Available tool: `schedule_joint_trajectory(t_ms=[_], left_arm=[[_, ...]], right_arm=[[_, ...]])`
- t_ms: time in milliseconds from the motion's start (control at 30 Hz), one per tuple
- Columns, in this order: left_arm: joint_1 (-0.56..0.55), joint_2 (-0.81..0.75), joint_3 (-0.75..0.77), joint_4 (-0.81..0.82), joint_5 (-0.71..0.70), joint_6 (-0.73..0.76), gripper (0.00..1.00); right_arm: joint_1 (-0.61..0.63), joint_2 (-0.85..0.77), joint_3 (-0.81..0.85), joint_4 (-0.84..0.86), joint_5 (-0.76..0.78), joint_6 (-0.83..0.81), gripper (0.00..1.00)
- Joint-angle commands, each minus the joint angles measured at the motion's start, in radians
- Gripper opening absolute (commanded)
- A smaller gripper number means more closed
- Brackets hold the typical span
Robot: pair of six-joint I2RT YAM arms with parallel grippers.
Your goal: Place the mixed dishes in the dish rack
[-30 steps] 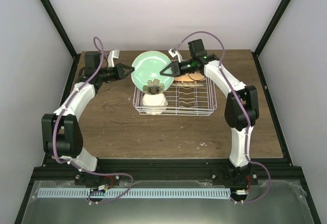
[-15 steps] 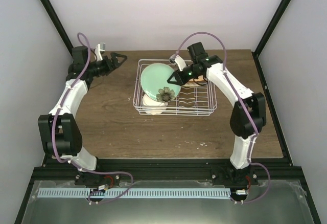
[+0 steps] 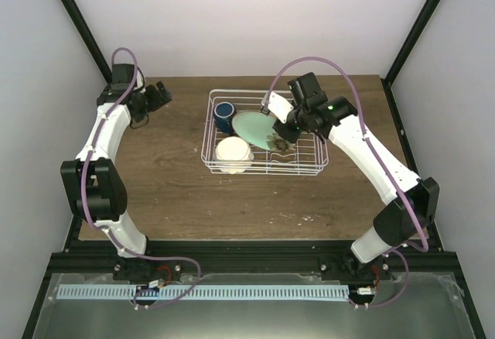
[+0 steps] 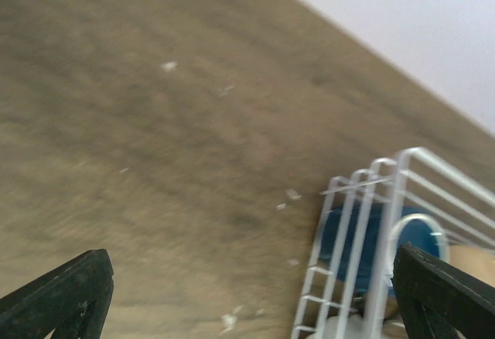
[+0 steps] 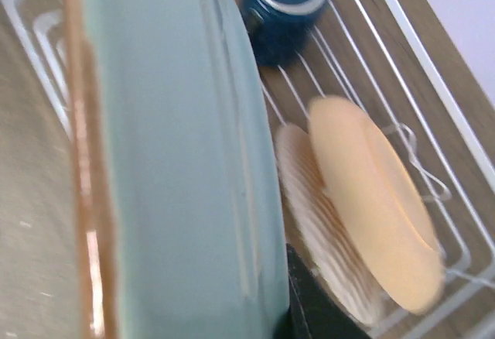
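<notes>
Top external view: your dish rack (image 3: 294, 173) sits at 12 o'clock on the counter (image 3: 170, 192). The mint-green plate (image 3: 251, 126) has moved across to its middle and leans there. Your right fingers (image 5: 309, 312) still pinch its rim. The left fingers (image 4: 66, 292), spread and empty, have pulled back toward 10 o'clock. Releasing the plate looks next.

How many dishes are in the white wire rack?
5 in the rack: dark blue mug back-left; small white scalloped dish front-left; mint-green plate in the middle, held by the right gripper; orange plate and pale ribbed dish beside it, mostly hidden.
</notes>
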Motion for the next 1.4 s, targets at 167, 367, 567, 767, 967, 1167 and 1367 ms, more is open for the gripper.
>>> schedule_joint_trajectory(t_ms=[167, 367, 567, 767, 967, 1167, 1367], left_arm=[[-0.004, 0.001, -0.012, -0.157, -0.228, 0.044, 1.0], [-0.005, -0.001, -0.027, -0.143, -0.226, 0.038, 1.0], [-0.005, 0.001, -0.041, -0.13, -0.211, 0.028, 1.0], [-0.004, 0.02, -0.034, -0.13, -0.197, 0.031, 1.0], [-0.004, 0.031, -0.023, -0.129, -0.189, 0.035, 1.0], [-0.004, 0.032, -0.03, -0.121, -0.186, 0.04, 1.0], [-0.005, 0.025, -0.034, -0.123, -0.184, 0.043, 1.0]], right_arm=[[0.0, -0.042, -0.092, 0.116, 0.37, -0.14, 0.01], [0.027, -0.035, -0.096, 0.177, 0.462, -0.246, 0.01], [0.03, -0.057, -0.069, 0.163, 0.44, -0.3, 0.01], [0.03, -0.084, -0.045, 0.159, 0.455, -0.336, 0.01], [0.03, -0.138, -0.047, 0.175, 0.433, -0.345, 0.01], [0.029, -0.163, -0.106, 0.239, 0.466, -0.377, 0.01], [0.027, -0.156, -0.187, 0.288, 0.467, -0.39, 0.01]])
